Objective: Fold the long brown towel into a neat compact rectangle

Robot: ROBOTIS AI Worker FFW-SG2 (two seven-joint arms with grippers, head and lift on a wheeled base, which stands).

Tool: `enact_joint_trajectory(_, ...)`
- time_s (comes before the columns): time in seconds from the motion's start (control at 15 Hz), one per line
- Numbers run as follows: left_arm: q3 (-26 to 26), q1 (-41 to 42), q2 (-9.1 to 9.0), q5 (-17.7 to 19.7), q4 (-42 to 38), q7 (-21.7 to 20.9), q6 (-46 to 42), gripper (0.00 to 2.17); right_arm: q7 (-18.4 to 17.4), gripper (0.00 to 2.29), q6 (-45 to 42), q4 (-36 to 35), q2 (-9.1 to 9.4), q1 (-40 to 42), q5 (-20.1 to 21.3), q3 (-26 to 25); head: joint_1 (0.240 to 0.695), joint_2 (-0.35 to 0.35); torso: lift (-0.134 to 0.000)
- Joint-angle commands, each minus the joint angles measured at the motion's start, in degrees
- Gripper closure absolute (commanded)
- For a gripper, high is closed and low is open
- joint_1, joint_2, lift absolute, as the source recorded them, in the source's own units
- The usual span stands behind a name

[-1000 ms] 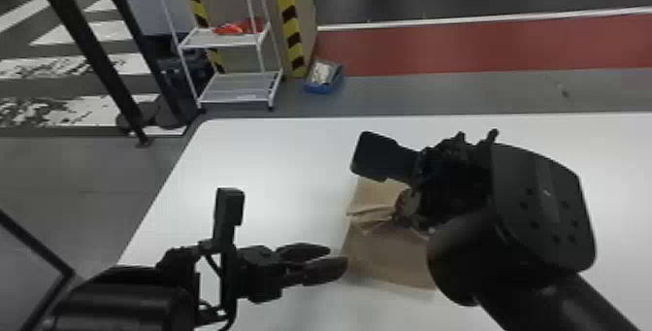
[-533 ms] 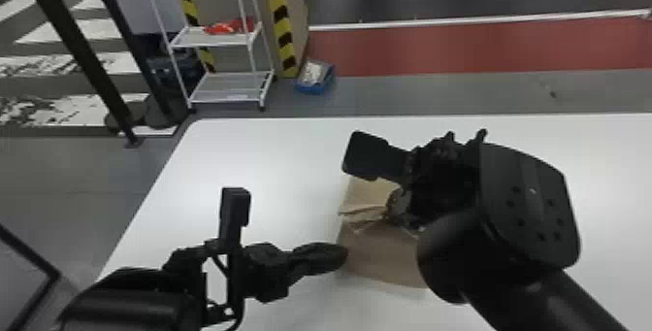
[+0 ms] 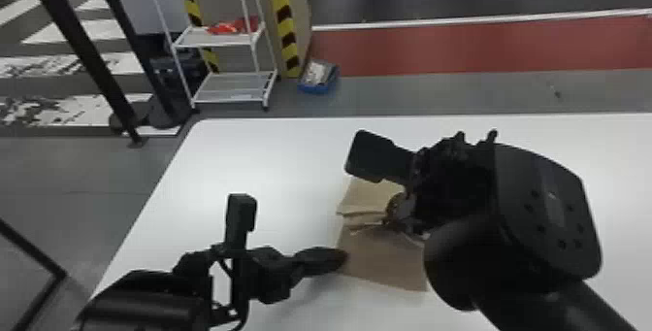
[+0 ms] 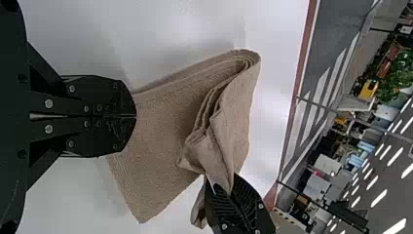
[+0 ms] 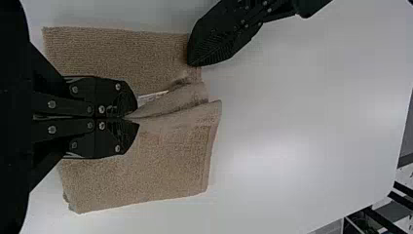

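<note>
The brown towel [image 3: 388, 259] lies partly folded on the white table, its layers bunched up under my right gripper [image 3: 395, 218]. In the right wrist view, my right gripper [image 5: 130, 118] is shut on a pinched ridge of the towel [image 5: 146, 170]. At the towel's left edge in the head view is my left gripper [image 3: 345, 257]. Its fingers are together in the left wrist view, where the left gripper [image 4: 135, 116] lies over the edge of the towel [image 4: 160, 146]; no cloth can be made out between them. Folded layers stand raised beside the right fingers.
The white table [image 3: 233, 160] extends around the towel. Beyond its far edge stand a white wire shelf [image 3: 233, 87] with red items and a blue box [image 3: 317, 80] on the floor. Black posts [image 3: 87, 53] rise at the far left.
The left gripper's fingers, parted in the head view a second ago, have come together at the towel's edge. The right gripper keeps its hold on the towel, and the head view has shifted slightly.
</note>
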Motion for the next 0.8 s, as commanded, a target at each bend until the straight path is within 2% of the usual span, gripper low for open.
enact_joint_trajectory(0.0,-0.1,-0.1,-0.05,0.0,0.2,0.1,-0.2,1.84,0.3,1.21,1.4,-1.8,-1.06,0.4,-0.2,1.4,0.695,0.179,-0.124)
enact_joint_trajectory(0.53,-0.6,-0.6,-0.31,-0.1,0.8,0.8,-1.0,1.84,0.3,1.21,2.1,-4.7,-3.09,1.5,-0.1,3.2,0.695,0.183,-0.124)
enact_joint_trajectory(0.73,-0.8,-0.9,-0.40,-0.1,1.3,0.8,-1.0,1.84,0.3,1.21,2.8,-4.7,-3.26,2.1,-0.1,4.3,0.695,0.179,-0.124)
